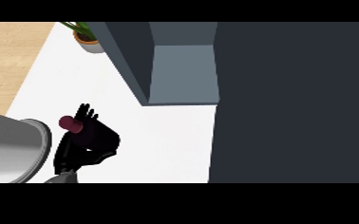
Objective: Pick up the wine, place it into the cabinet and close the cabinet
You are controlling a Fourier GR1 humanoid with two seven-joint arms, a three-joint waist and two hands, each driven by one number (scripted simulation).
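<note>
The wine bottle (68, 122) shows as a dark red round top at the lower left, over the white counter. My left hand (95, 140) is round it from its lower left side, with its fingers (85, 111) rising just past the top. The bottle's dark body merges with the black hand, which seems curled round it. The cabinet (184, 73) stands open at the upper middle, with a grey-blue inner shelf showing and its dark left wall (129, 59) beside it. My right hand does not show.
A broad dark panel (288, 104) fills the view's right side from top to bottom. A potted plant (87, 41) stands at the counter's back left. A large grey rounded object (17, 147) sits at the left edge beside my hand. The white counter (165, 142) lies between hand and panel.
</note>
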